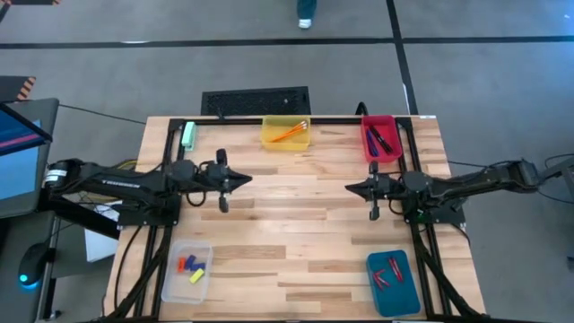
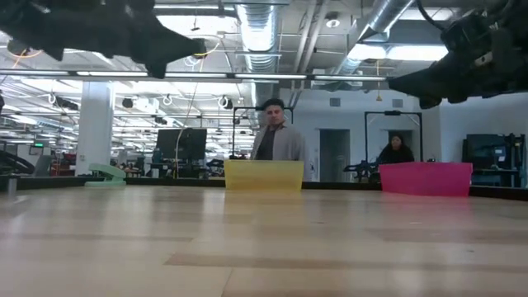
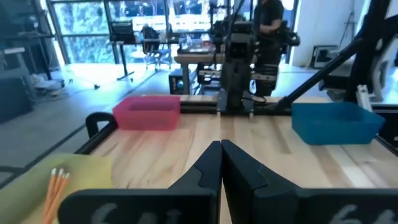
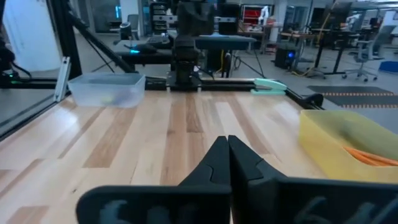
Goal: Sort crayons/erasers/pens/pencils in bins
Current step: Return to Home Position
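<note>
Grippers both clenched on nothing; every item to be sorted sits in a bin.
Left gripper [image 1: 242, 179] and right gripper [image 1: 352, 187] hover facing each other with a wide gap between them, the left one nearer the yellow bin. Pencils [image 1: 289, 134] lie slantwise inside. Red bin [image 1: 393, 152] beside it holds pens [image 1: 381, 141]. Well apart from it, across the table [image 1: 296, 224], clear bin [image 1: 179, 289] has erasers [image 1: 190, 266] and teal bin [image 1: 399, 301] has crayons [image 1: 388, 272]. Likely nothing left to grasp, only the retreat home.

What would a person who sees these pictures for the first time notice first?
Four bins ring the table: the yellow bin and red bin along the far edge, the clear bin and teal-blue bin at the near corners. In the middle the left gripper and right gripper point at each other, both shut.
</note>
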You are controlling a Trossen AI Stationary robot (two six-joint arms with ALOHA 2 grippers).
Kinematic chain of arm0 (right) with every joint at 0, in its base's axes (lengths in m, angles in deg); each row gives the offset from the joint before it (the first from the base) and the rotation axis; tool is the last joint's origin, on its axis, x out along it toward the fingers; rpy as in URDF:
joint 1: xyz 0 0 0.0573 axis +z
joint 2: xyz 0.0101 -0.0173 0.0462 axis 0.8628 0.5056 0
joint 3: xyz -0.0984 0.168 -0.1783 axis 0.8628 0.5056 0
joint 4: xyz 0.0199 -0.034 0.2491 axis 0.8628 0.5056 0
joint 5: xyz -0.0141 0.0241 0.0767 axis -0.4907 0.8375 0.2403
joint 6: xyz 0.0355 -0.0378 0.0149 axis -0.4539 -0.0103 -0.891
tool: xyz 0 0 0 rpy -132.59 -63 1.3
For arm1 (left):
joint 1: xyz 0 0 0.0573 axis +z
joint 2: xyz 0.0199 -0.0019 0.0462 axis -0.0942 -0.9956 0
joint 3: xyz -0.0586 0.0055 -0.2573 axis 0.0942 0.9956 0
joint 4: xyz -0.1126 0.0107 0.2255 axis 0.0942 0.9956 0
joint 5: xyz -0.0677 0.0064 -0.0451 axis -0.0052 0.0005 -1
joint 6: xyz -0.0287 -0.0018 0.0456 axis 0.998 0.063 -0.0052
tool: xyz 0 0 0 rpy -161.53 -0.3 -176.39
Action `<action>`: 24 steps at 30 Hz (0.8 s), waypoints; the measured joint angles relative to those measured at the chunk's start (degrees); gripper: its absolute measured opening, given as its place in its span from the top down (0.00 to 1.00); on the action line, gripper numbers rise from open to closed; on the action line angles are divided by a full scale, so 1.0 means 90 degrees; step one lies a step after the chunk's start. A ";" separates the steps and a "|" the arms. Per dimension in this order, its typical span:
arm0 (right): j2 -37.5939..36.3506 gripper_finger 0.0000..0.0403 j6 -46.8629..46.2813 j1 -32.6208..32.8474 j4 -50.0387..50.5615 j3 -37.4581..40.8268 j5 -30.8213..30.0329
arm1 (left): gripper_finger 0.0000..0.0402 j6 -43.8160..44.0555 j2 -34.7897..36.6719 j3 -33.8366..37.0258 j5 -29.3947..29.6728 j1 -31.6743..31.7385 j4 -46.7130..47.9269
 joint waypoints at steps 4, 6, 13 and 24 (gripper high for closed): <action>-0.0301 0.99 0.0046 -0.0099 0.0273 0.0002 0.0000 | 1.00 -0.0002 0.0571 0.0384 0.0143 -0.0114 -0.0038; -0.0459 0.99 0.0091 -0.0104 0.0413 0.0002 -0.0010 | 1.00 -0.0032 0.0855 0.0616 0.0159 -0.0125 -0.0032; -0.0900 0.99 0.0072 -0.0135 0.0988 0.0005 -0.0042 | 1.00 -0.0029 0.1993 0.1204 -0.0086 -0.0042 0.0111; -0.1491 0.99 -0.0010 -0.0130 0.1523 0.0010 -0.0279 | 1.00 0.0216 0.3985 0.1950 -0.0882 0.0968 0.0957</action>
